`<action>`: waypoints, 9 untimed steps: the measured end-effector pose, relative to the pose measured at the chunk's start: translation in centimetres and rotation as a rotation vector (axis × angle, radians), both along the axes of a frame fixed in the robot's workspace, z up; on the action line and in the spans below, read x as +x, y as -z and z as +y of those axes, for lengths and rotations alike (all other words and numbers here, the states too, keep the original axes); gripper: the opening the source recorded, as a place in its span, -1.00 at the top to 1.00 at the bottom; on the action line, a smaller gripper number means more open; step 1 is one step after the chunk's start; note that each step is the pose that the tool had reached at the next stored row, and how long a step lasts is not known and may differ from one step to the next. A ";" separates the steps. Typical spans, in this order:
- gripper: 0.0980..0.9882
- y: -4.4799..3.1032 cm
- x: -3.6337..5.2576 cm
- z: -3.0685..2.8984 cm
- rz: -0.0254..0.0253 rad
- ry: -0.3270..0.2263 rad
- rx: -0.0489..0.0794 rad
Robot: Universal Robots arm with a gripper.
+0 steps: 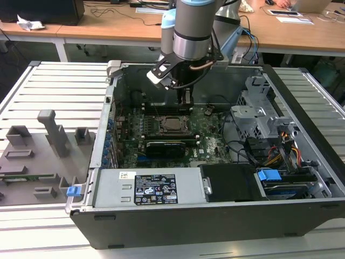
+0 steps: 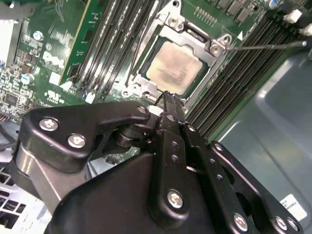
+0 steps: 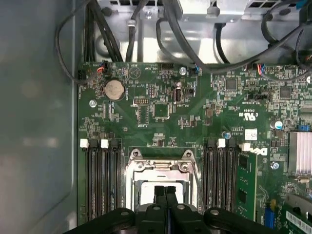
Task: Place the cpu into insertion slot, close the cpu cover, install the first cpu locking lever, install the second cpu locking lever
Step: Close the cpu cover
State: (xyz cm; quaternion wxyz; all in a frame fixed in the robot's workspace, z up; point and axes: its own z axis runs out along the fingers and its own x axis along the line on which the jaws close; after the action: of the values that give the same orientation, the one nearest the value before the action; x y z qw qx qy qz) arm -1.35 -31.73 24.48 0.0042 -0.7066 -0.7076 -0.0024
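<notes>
Far inside the case point(image 1: 161, 226), the gripper point(image 2: 168, 97), fingers pressed together and holding nothing, hangs just above the cpu point(image 2: 174, 67) seated under the cover point(image 2: 187, 31); an off-line push could slip off the thin lever point(image 2: 265, 46).

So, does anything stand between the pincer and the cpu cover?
Nothing visible does. The shut pincer hangs right over the cpu cover, which lies around the cpu; the memory slots stand off to both sides.

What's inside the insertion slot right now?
The cpu sits in it, its silvery top showing through the window of the cpu cover, whose frame overlaps the chip's edges. The pin field underneath is covered, and the gripper hides part of the cover's edge.
</notes>
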 end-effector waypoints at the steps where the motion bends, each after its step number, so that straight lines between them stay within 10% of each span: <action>1: 0.98 0.06 -0.17 0.01 -0.0001 0.000 0.000; 9: 0.98 0.27 -1.51 0.02 -0.0057 -0.050 0.000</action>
State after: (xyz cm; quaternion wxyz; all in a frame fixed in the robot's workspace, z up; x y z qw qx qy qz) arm -2.86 -31.71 24.21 0.0024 -0.6887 -0.7251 -0.0044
